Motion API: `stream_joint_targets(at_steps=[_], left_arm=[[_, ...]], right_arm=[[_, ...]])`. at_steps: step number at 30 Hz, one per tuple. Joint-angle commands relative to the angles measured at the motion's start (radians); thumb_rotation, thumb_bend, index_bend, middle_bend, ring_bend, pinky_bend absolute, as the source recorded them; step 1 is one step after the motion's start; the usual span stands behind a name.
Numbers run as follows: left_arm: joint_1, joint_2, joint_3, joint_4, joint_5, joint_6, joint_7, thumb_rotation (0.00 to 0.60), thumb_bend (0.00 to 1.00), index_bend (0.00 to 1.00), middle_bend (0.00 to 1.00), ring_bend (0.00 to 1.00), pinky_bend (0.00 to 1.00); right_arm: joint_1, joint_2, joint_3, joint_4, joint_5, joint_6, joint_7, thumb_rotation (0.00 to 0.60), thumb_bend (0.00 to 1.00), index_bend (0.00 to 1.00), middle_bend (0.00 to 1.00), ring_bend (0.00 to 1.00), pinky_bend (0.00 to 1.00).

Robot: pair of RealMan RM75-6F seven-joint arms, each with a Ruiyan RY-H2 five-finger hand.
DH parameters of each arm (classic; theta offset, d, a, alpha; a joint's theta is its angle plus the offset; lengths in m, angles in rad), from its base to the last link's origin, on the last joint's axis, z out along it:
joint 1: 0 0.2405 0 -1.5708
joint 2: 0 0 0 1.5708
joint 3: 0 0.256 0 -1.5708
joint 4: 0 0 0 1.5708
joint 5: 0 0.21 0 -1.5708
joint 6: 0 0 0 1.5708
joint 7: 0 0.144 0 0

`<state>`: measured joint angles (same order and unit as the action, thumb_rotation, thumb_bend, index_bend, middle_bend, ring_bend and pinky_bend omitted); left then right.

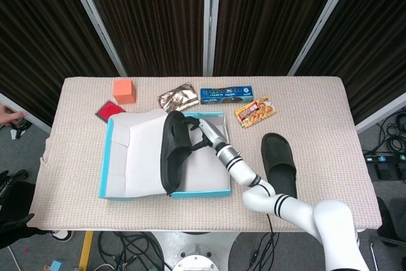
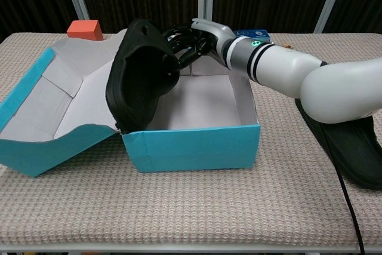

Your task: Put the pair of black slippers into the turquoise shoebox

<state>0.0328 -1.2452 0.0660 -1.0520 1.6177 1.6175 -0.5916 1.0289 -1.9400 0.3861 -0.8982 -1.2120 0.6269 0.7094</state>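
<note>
Head view shows the beige woven table (image 1: 317,103) from above, its far edge lined with small goods and its right half mostly bare cloth. Near the front left edge sits the turquoise shoebox (image 1: 166,154), white inside, its lid (image 1: 130,150) hinged open and lying flat to the left; in the chest view the box front wall (image 2: 190,146) stands close to the table's near edge. The right arm (image 2: 286,73) reaches in from the front right across the box's right wall. Its right hand (image 2: 188,39) grips one black slipper (image 1: 171,152) at the upper end, fingers curled around it, and the slipper hangs tilted over the seam between box and lid, its lower tip touching or just above the box's front left corner. The second black slipper (image 1: 279,163) lies flat on the table right of the box, well apart from it, beside the arm. Along the far edge are an orange block (image 1: 124,90), a red packet (image 1: 105,111) touching the lid's far corner, a silver foil pouch (image 1: 178,98), a blue packet (image 1: 227,94) and an orange-yellow snack pack (image 1: 255,110); their print is too small to read. The left hand shows partly at the left edge of the head view.
</note>
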Motion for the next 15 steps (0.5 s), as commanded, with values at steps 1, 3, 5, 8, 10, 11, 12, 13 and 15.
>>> stream_joint_targets(at_steps=[1, 3, 5, 8, 10, 11, 12, 13, 15], left_arm=[[0.0, 0.0, -0.001, 0.001, -0.001, -0.001, -0.001, 0.6, 0.0, 0.13, 0.19, 0.03, 0.1], [-0.002, -0.001, -0.001, 0.003, -0.001, -0.002, -0.001, 0.6, 0.0, 0.13, 0.19, 0.03, 0.1], [-0.003, -0.001, -0.001, 0.003, 0.001, -0.004, -0.002, 0.6, 0.0, 0.13, 0.19, 0.03, 0.1], [-0.005, -0.002, 0.0, 0.005, 0.002, -0.006, 0.0, 0.6, 0.0, 0.13, 0.19, 0.03, 0.1], [-0.005, -0.002, 0.0, 0.005, 0.002, -0.007, 0.0, 0.6, 0.0, 0.13, 0.19, 0.03, 0.1], [-0.005, -0.003, 0.001, 0.005, 0.003, -0.007, 0.001, 0.6, 0.0, 0.13, 0.19, 0.03, 0.1], [-0.005, -0.003, 0.001, 0.005, 0.003, -0.007, 0.001, 0.6, 0.0, 0.13, 0.19, 0.04, 0.1], [-0.004, -0.003, 0.002, 0.006, 0.003, -0.007, 0.002, 0.6, 0.0, 0.13, 0.19, 0.03, 0.1], [-0.005, -0.003, 0.002, 0.005, 0.004, -0.008, 0.003, 0.6, 0.0, 0.13, 0.19, 0.03, 0.1]], right_arm=[[0.007, -0.013, -0.008, 0.023, -0.015, -0.005, 0.007, 0.6, 0.08, 0.52, 0.44, 0.2, 0.29], [0.01, -0.02, -0.013, 0.036, -0.026, -0.003, 0.01, 0.6, 0.08, 0.52, 0.44, 0.2, 0.29], [0.011, -0.023, -0.019, 0.046, -0.038, 0.002, 0.012, 0.6, 0.08, 0.52, 0.44, 0.2, 0.29], [0.013, -0.024, -0.028, 0.058, -0.055, 0.009, 0.009, 0.6, 0.08, 0.52, 0.44, 0.2, 0.29], [0.014, -0.025, -0.036, 0.068, -0.066, 0.016, 0.001, 0.6, 0.08, 0.51, 0.44, 0.2, 0.29], [0.015, -0.025, -0.04, 0.074, -0.073, 0.02, -0.004, 0.6, 0.08, 0.51, 0.44, 0.2, 0.29], [0.016, -0.025, -0.043, 0.078, -0.077, 0.023, -0.007, 0.6, 0.09, 0.51, 0.44, 0.2, 0.29], [0.016, -0.026, -0.047, 0.082, -0.082, 0.027, -0.011, 0.6, 0.09, 0.51, 0.44, 0.2, 0.29], [0.018, -0.028, -0.054, 0.092, -0.09, 0.033, -0.021, 0.6, 0.09, 0.51, 0.44, 0.2, 0.29]])
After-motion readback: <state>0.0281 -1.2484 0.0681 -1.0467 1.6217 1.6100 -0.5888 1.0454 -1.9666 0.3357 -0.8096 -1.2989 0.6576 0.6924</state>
